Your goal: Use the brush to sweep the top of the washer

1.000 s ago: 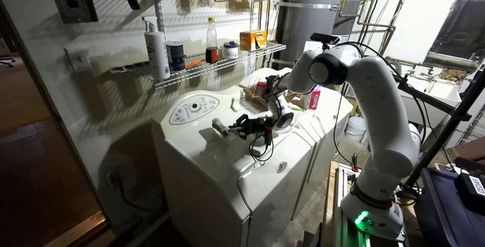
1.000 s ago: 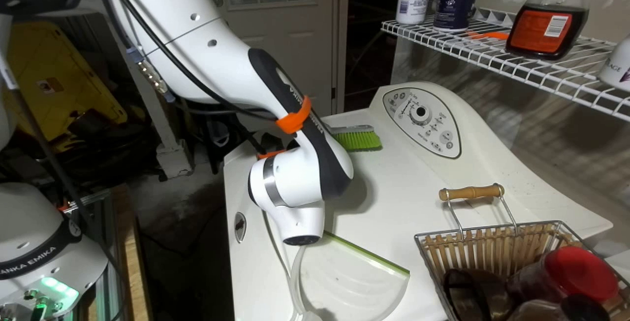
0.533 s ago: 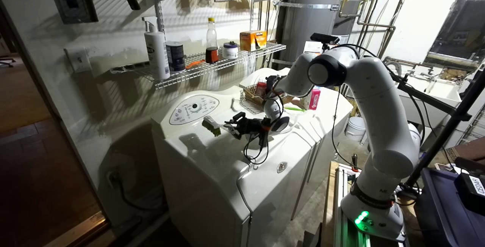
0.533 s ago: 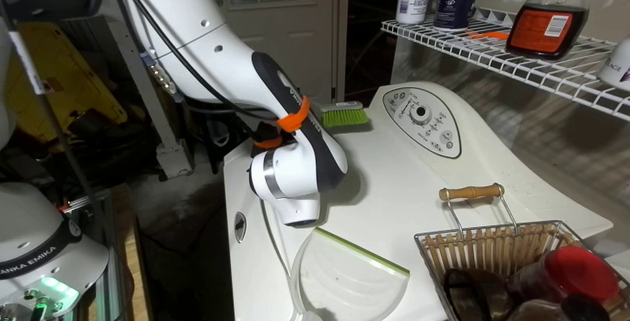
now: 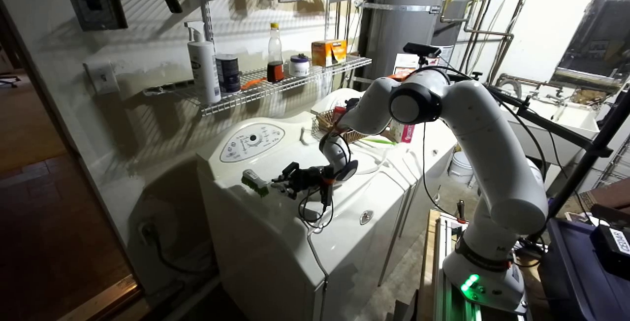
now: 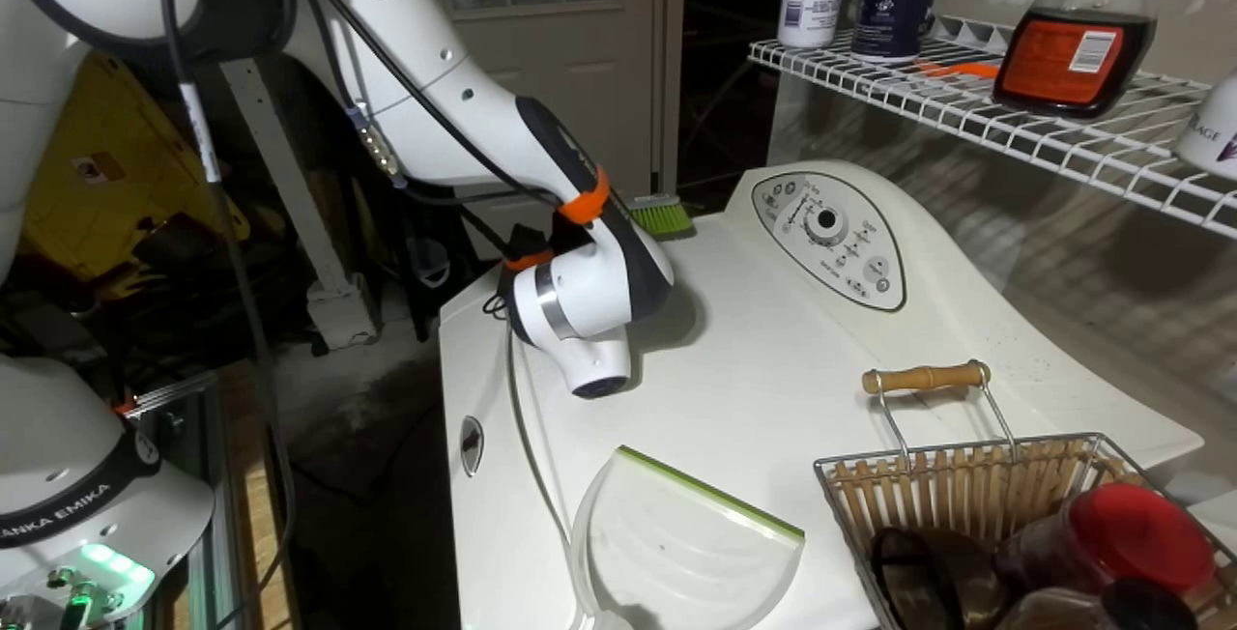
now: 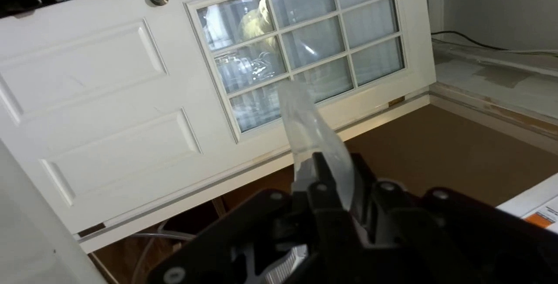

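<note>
The brush has a grey back and green bristles. It is over the end of the washer's top by the doorway in both exterior views, as the brush head (image 5: 254, 179) and again (image 6: 663, 215) partly behind the arm. The white washer (image 5: 344, 242) has a flat top (image 6: 773, 340) and a round dial. My gripper (image 5: 282, 186) is low over this top, shut on the brush's handle. In the wrist view the pale translucent handle (image 7: 311, 131) runs between the fingers (image 7: 341, 173). I cannot tell whether the bristles touch the lid. The gripper is hidden by the arm in an exterior view (image 6: 580, 311).
A clear dustpan (image 6: 691, 543) with a green edge lies on the machine top. A wire basket (image 6: 966, 446) with jars stands beside it. A wire shelf (image 5: 290, 82) with bottles hangs above the control panel. A pink and white box (image 5: 406, 131) stands farther back. A white door (image 7: 109, 101) is ahead.
The gripper has carried the brush along the washer top towards its doorway end, first near the dial, now closer to the washer's front. The arm has followed.
</note>
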### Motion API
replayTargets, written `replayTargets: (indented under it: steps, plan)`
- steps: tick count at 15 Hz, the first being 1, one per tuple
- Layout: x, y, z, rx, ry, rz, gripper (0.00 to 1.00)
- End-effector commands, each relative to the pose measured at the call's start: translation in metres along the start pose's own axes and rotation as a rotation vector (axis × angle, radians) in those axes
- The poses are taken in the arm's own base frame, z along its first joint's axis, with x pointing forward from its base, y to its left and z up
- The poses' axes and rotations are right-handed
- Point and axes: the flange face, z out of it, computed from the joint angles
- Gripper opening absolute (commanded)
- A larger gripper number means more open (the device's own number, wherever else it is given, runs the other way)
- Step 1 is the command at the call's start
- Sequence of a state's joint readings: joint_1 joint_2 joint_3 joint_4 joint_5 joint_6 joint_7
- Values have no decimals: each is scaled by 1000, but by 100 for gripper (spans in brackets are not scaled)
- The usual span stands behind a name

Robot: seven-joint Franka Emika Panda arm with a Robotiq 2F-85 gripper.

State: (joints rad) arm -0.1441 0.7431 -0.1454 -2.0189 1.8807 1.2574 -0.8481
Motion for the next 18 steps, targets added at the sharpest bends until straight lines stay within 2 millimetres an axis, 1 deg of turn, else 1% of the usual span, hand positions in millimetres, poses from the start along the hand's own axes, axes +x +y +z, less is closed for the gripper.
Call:
replayTargets:
  steps: [1,4,8,11,13,18]
  plan:
    - [30,20,-1,-81,63,-8,4]
    - [37,21,-4,-155,103,-1,4]
    - [38,18,-15,-242,134,16,4]
    - [33,11,-32,-273,166,28,4]
    - [29,6,-49,-291,193,34,4]
    - [12,-5,-84,-333,236,70,4]
